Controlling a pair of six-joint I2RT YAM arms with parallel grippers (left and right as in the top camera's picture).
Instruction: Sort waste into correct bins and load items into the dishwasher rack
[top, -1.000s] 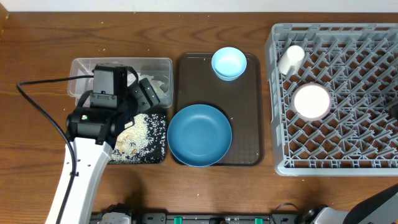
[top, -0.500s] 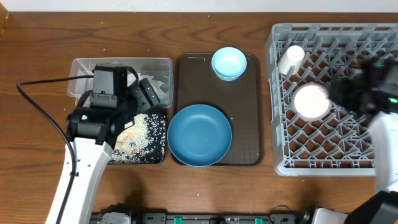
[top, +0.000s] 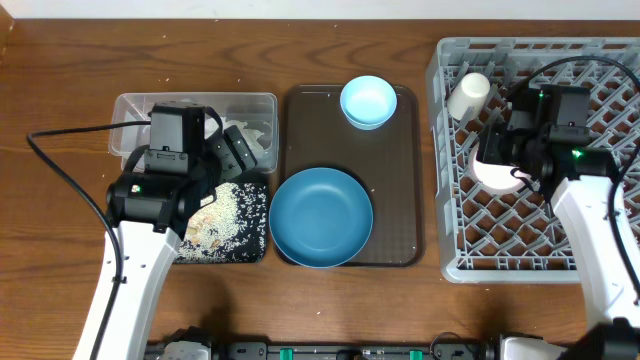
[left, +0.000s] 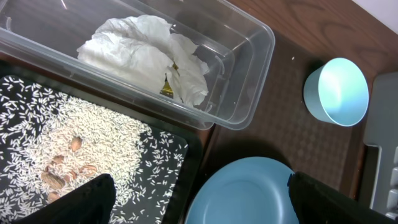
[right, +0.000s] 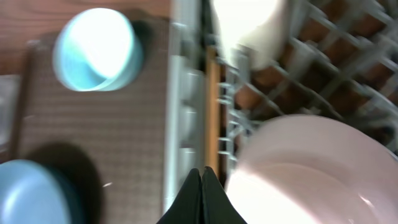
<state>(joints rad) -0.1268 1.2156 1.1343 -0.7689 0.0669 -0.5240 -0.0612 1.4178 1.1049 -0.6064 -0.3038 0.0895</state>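
Observation:
My left gripper (left: 199, 205) is open, hanging over the seam between the black tray (left: 177, 146) of rice (left: 81, 143) and the large deep-blue bowl (left: 249, 193). Crumpled tissue (left: 143, 53) and a yellow-green wrapper (left: 166, 87) lie in the clear tub (left: 249, 56). My right gripper (right: 201, 177) is shut and empty, above the grey rack's left rim (right: 183, 112), beside the white pink-rimmed bowl (right: 311, 174). The white cup (top: 467, 95) lies in the rack (top: 600, 250) at its back left. The small light-blue bowl (top: 368, 101) sits at the far end of the brown serving tray.
The brown serving tray (top: 395, 200) lies between the bins and the rack and carries both blue bowls. A black cable (top: 60, 150) loops over the table left of my left arm. Bare wood shows along the table's front and far left.
My right arm has come in from the right and swung left across the rack to the white bowl. The left arm and all objects are unmoved.

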